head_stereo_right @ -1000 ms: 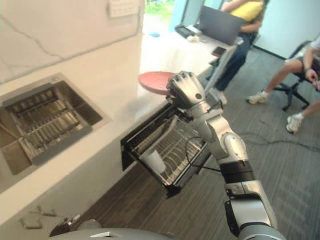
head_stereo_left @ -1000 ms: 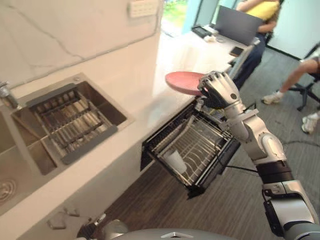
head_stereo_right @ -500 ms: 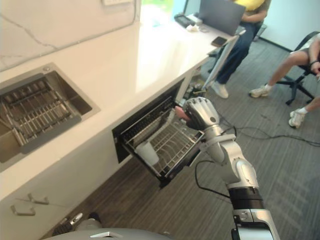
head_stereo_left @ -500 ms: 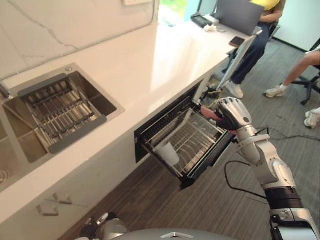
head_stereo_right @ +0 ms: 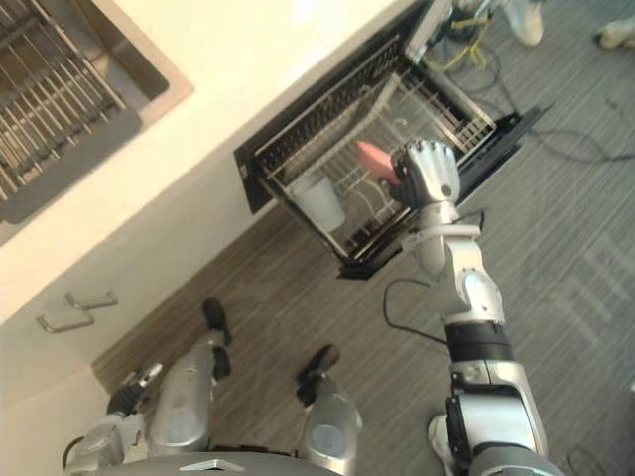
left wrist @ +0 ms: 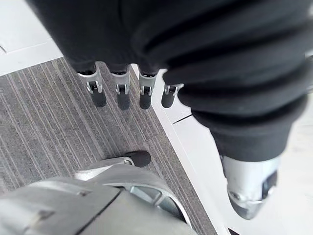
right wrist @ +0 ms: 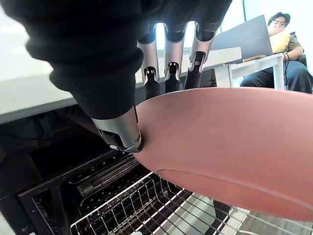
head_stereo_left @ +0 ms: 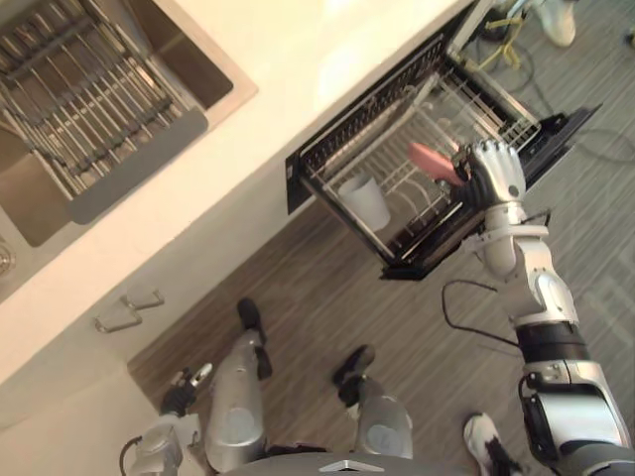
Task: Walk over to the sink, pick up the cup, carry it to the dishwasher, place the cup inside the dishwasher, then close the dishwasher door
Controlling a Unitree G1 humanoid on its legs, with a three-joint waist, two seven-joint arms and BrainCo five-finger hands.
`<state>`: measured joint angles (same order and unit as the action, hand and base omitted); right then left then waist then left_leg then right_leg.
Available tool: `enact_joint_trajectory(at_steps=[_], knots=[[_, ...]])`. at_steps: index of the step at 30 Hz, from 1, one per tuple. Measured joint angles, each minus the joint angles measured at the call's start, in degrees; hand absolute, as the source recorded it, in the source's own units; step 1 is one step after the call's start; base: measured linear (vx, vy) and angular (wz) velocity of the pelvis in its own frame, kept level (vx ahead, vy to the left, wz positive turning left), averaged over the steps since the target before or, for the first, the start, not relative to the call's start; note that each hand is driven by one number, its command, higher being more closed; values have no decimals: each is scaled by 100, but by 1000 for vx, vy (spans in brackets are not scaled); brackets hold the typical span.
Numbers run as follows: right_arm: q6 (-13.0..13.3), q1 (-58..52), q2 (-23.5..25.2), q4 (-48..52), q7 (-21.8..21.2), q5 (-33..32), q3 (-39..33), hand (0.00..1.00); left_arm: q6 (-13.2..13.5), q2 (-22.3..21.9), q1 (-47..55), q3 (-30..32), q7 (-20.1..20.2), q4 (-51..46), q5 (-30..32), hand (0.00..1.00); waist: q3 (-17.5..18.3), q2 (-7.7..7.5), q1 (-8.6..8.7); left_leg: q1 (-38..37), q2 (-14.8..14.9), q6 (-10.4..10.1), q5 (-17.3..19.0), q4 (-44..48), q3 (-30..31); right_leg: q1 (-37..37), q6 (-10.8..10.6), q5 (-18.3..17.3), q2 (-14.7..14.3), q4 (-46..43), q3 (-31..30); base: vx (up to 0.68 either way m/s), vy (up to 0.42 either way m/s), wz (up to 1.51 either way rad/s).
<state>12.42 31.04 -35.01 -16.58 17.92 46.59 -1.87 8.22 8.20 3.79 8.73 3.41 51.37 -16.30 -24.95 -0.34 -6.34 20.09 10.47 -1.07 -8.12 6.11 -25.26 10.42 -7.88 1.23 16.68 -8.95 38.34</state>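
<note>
We see the right hand (head_stereo_left: 496,174) pinching a pink plate (head_stereo_left: 434,162) on edge above the pulled-out dishwasher rack (head_stereo_left: 327,194), seemingly to slot it between the wires. The white cup (head_stereo_left: 365,201) already sits in the rack. The left hand (left wrist: 122,95) hangs relaxed, fingers straight.

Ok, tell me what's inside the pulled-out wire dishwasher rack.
A white tapered cup sits in a corner of the rack. The right hand pinches a round pink plate just over the wires; the rack beneath plate and hand is hidden.
</note>
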Motion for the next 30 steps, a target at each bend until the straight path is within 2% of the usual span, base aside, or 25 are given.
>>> enact_joint_trajectory(at_steps=[4, 7, 11, 12, 13, 17, 20, 21, 23, 24, 25, 28, 30], knots=[[-120, 905, -494, -728, -20, -250, 450, 100, 55, 18, -196, -203, 83, -70, -303, 0, -178, 276, -51, 447, -39, 62, -16, 86, 186, 391, 25, 230, -9, 143, -56, -60, 35, -5], [-205, 1457, -787, -1252, -61, -463, 781, 100, 52, 6, -297, -415, 120, -70, -636, 0, -301, 483, -207, 710, -120, 83, -37, 63, 220, 730, 35, 407, 26, 250, -183, -62, 57, -12], [-488, 2108, -1066, -1885, -136, -471, 1118, 100, 49, -32, -485, -676, 121, -77, -956, 0, -460, 814, -335, 1029, -269, 134, -155, -16, 526, 1046, 23, 537, 125, 256, -208, -13, 50, 2], [-545, 2177, -1066, -1995, -135, -476, 1118, 100, 48, -43, -501, -703, 124, -82, -966, 0, -470, 837, -349, 1034, -300, 147, -197, -82, 527, 1079, 23, 547, 141, 256, -208, 1, 51, 6], [-661, 2292, -1068, -2186, -125, -593, 1166, 0, 47, -42, -518, -769, 125, -100, -1020, 0, -477, 856, -395, 1055, -337, 152, -254, -165, 543, 1146, 19, 568, 160, 255, -219, 2, 40, 2], [-1024, 2465, -1181, -2518, -136, -884, 1249, 0, 37, -55, -543, -949, 130, -145, -1174, 0, -495, 926, -477, 1087, -401, 149, -288, -211, 653, 1196, 14, 584, 222, 225, -216, -4, 39, 4], [-1248, 2550, -1308, -2548, -382, -1309, 1237, 0, 29, -70, -542, -1019, 205, -195, -1251, 0, -490, 958, -495, 1075, -450, 157, -316, -246, 681, 1232, 10, 585, 285, 160, -229, -6, 12, 0], [-1286, 2564, -1320, -2555, -555, -1628, 1227, 0, 24, -108, -536, -1023, 223, -227, -1290, 0, -484, 967, -489, 1006, -507, 141, -359, -341, 739, 1230, 6, 586, 331, 133, -242, 0, 0, 0], [-1285, 2560, -1319, -2632, -788, -2143, 1186, 0, 26, -166, -529, -1063, 245, -301, -1290, 0, -478, 977, -484, 880, -594, 134, -418, -498, 815, 1225, -4, 581, 411, 60, -291, -2, 34, -2], [-1272, 2552, -1315, -2720, -943, -2614, 1067, 0, 25, -193, -527, -1111, 296, -346, -1290, 0, -461, 1003, -474, 825, -643, 139, -438, -547, 827, 1210, -20, 567, 464, 7, -300, 1, 39, 3], [-1266, 2498, -1295, -2720, -1081, -3145, 841, 0, 33, -253, -517, -1111, 328, -358, -1289, 0, -455, 1012, -457, 740, -698, 145, -447, -596, 849, 1173, -41, 550, 522, -43, -308, 4, 38, 6], [-1152, 2398, -1245, -2698, -1418, -4173, 264, 0, 55, -345, -446, -1112, 369, -360, -1274, 0, -450, 1020, -377, 550, -811, 145, -448, -673, 956, 1017, -42, 495, 637, -124, -306, 12, 34, 9], [-1036, 2306, -1218, -2662, -1531, -4460, 38, 0, 80, -367, -409, -1103, 382, -366, -1245, 0, -449, 1020, -335, 425, -857, 151, -463, -741, 975, 931, -39, 452, 682, -178, -302, 15, 20, 8]])
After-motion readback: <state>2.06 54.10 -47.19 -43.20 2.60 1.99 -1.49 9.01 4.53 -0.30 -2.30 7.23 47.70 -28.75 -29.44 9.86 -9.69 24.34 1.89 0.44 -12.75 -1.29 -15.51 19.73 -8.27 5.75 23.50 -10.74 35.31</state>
